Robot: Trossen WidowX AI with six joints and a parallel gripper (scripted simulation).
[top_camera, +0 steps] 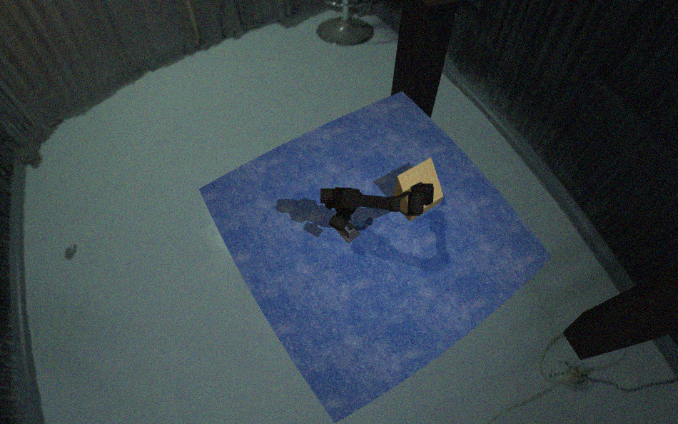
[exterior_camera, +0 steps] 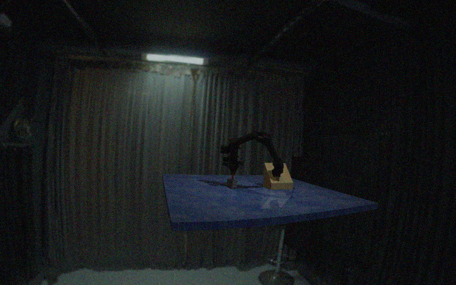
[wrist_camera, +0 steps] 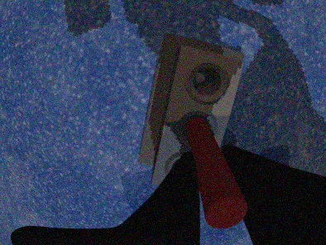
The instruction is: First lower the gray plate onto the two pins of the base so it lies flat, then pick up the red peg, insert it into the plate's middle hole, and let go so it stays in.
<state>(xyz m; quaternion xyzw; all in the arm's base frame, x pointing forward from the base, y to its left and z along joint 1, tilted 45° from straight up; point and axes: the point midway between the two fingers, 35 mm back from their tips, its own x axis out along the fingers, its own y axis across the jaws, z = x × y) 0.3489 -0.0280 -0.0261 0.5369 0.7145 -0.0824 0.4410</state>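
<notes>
Keeping the slim red peg (exterior_camera: 232, 176) (wrist_camera: 215, 170) upright in the black gripper's (top_camera: 345, 232) (exterior_camera: 232, 172) (wrist_camera: 215, 182) narrowed jaws, I judge, lines its tip up with the middle hole of the gray rectangular plate (top_camera: 352, 235) (wrist_camera: 225, 93). The blue tabletop (top_camera: 390, 310) (exterior_camera: 269, 209) (wrist_camera: 62, 124) gives me room on the near side; the tan wedge-shaped block (top_camera: 420, 175) (exterior_camera: 285, 184) stands well apart, right.

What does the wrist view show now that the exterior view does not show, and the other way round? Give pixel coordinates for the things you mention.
Only the wrist view: the open end hole (wrist_camera: 206, 81) in the plate's top face, and the lower end of the red peg (wrist_camera: 213, 165) (exterior_camera: 232, 176) at the middle hole.

Only the exterior view: the lit tube lamp (exterior_camera: 174, 59) and the tan wedge block (exterior_camera: 285, 184).

Both: the peg, the gripper (exterior_camera: 232, 172) (wrist_camera: 207, 156) holding it, and the blue table top (exterior_camera: 215, 208) (wrist_camera: 62, 124).
</notes>
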